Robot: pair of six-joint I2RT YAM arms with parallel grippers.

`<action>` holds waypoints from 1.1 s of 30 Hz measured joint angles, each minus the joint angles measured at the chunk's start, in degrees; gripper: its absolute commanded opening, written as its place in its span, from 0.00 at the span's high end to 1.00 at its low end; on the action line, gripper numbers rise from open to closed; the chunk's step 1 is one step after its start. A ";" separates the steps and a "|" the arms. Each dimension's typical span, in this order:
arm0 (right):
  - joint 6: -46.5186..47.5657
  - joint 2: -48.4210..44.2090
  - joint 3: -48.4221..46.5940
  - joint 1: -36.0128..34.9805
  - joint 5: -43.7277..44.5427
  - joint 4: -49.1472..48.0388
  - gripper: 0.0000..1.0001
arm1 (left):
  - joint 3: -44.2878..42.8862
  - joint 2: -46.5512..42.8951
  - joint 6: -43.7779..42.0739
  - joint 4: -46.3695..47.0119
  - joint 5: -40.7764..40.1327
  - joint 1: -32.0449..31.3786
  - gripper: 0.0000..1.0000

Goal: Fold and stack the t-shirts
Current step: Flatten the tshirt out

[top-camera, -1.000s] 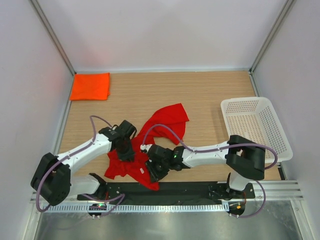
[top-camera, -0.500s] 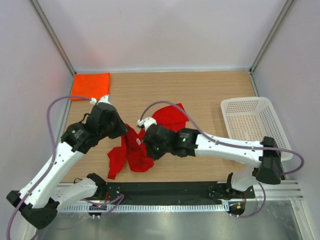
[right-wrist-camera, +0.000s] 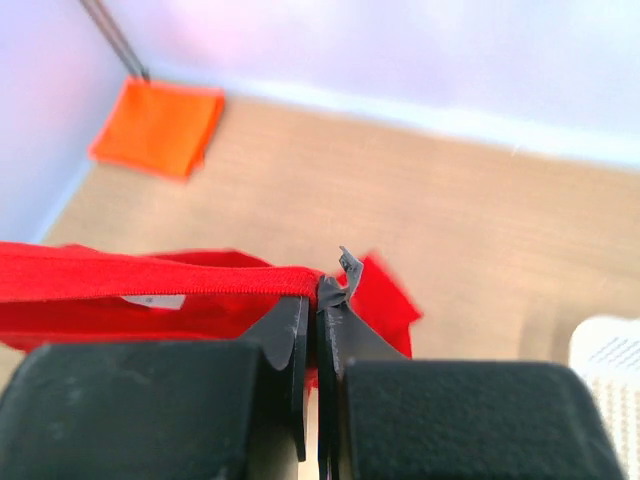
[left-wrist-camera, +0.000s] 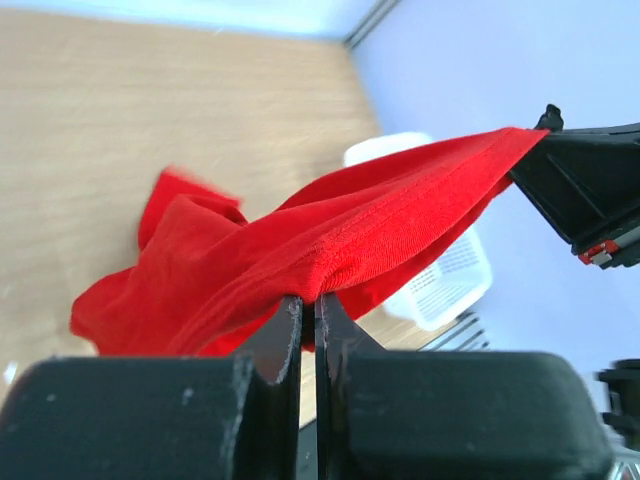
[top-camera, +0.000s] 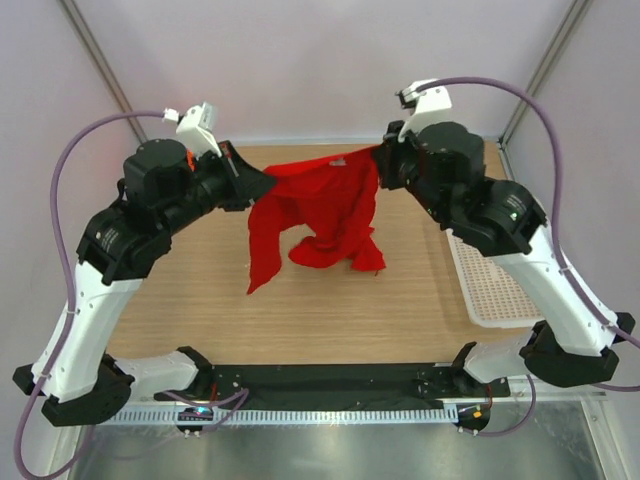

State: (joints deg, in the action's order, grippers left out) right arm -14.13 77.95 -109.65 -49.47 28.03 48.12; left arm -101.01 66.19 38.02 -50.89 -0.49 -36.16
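The red t-shirt point(top-camera: 325, 205) hangs in the air above the wooden table, stretched between both arms. My left gripper point(top-camera: 262, 182) is shut on its left edge, my right gripper point(top-camera: 378, 158) shut on its right edge. From the left wrist, the red cloth point(left-wrist-camera: 330, 240) runs from my pinched fingers point(left-wrist-camera: 285, 325) across to the right gripper point(left-wrist-camera: 585, 190). From the right wrist, a taut red hem point(right-wrist-camera: 150, 275) leads left out of the shut fingertips point(right-wrist-camera: 290, 320). The orange t-shirt point(right-wrist-camera: 160, 128) lies folded at the table's far left corner; the left arm hides it in the top view.
A white mesh basket point(top-camera: 492, 290) sits at the table's right edge, partly under the right arm, and shows past the cloth in the left wrist view point(left-wrist-camera: 445, 285). Pale walls with metal posts enclose the table point(top-camera: 330, 320).
Both grippers closed on the red shirt while it lay crumpled near the front, then rose and moved apart toward the back, lifting and stretching it off the table.
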 measured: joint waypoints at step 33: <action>32.96 -7.34 3.89 0.24 2.80 -34.45 0.99 | 0.57 -1.62 2.05 11.96 -19.26 -22.25 1.00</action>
State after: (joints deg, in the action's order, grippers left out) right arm 18.83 70.61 -105.75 -49.23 30.83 13.67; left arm -100.44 64.58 40.07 -38.94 -19.75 -58.41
